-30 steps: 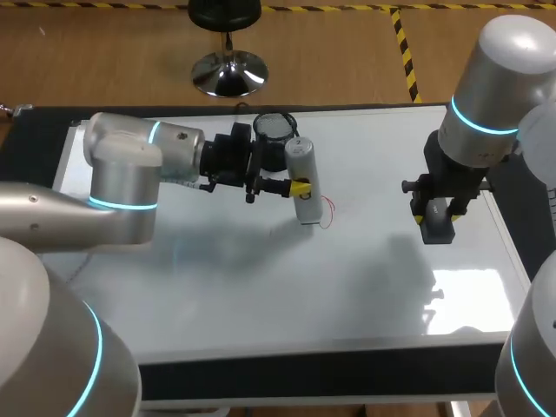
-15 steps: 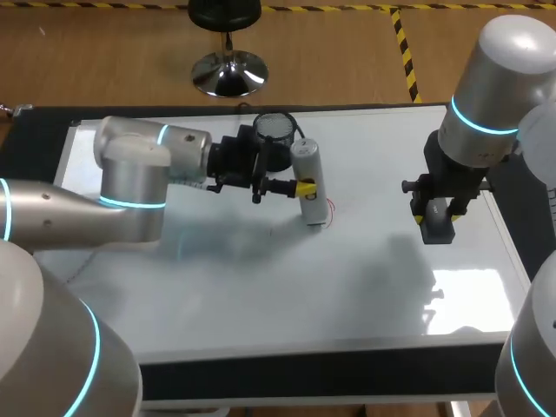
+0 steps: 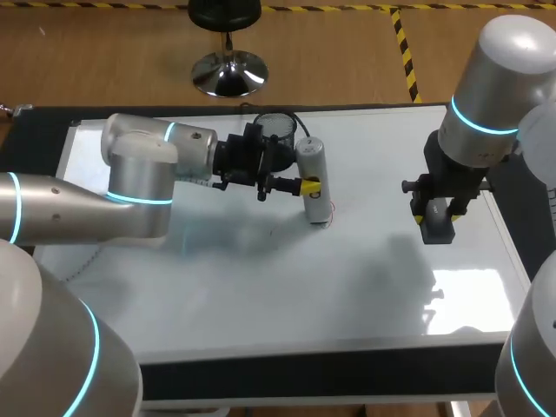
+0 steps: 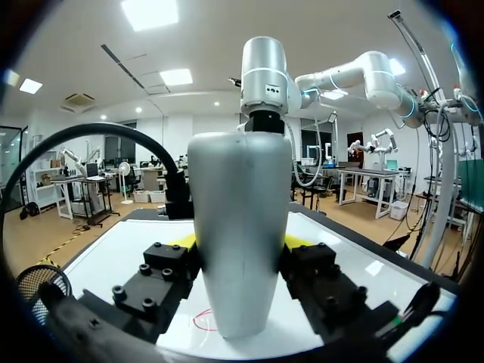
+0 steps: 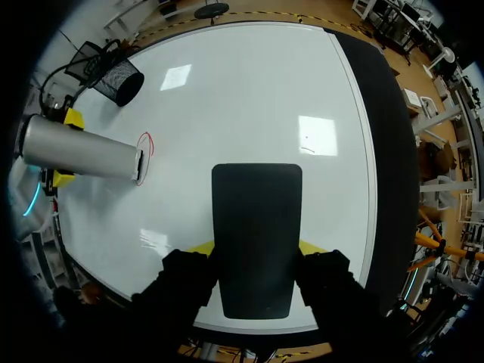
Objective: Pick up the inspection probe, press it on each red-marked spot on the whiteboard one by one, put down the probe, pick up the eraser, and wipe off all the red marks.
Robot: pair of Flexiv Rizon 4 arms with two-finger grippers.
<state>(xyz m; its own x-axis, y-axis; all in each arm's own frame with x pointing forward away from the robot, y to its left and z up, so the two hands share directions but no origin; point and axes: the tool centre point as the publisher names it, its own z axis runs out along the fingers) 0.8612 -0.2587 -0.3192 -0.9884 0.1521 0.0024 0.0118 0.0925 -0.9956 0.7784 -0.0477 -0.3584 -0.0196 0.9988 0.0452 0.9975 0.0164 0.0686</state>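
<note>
1. The left gripper [image 3: 307, 185] has carried the probe [image 3: 311, 158] rightward; its tip now sits at the red mark [image 3: 331, 208] on the whiteboard [image 3: 347, 287].
2. Its fingers pinch the probe; the right gripper [image 3: 437, 211] clamps the eraser [image 3: 439, 229].

White table [image 3: 304, 378], black along its front and right side, brightly lit
</note>
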